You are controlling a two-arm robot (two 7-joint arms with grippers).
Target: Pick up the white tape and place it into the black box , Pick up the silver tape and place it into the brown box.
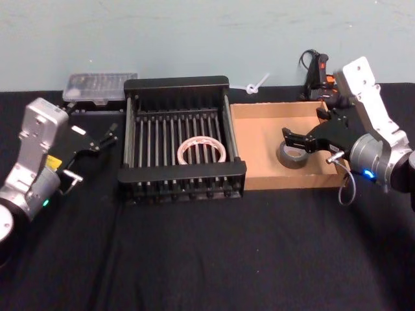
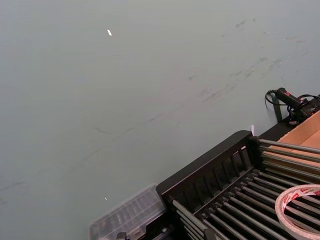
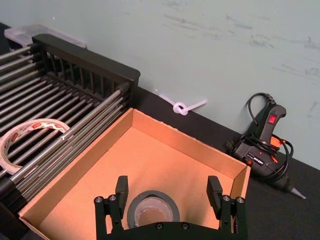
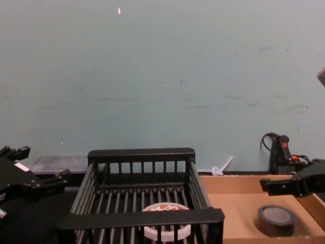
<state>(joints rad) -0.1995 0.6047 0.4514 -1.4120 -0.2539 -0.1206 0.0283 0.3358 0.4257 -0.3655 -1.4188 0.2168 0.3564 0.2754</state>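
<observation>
Head view, silver tape (image 1: 292,156) in brown box (image 1: 259,139)

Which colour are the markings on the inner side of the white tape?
Red, on the white tape lying in the black box; the left wrist view shows them best.

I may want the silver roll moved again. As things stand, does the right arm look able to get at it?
Probably yes. The right gripper hangs open right above the silver tape, which lies flat in the brown box with nothing over it.
</observation>
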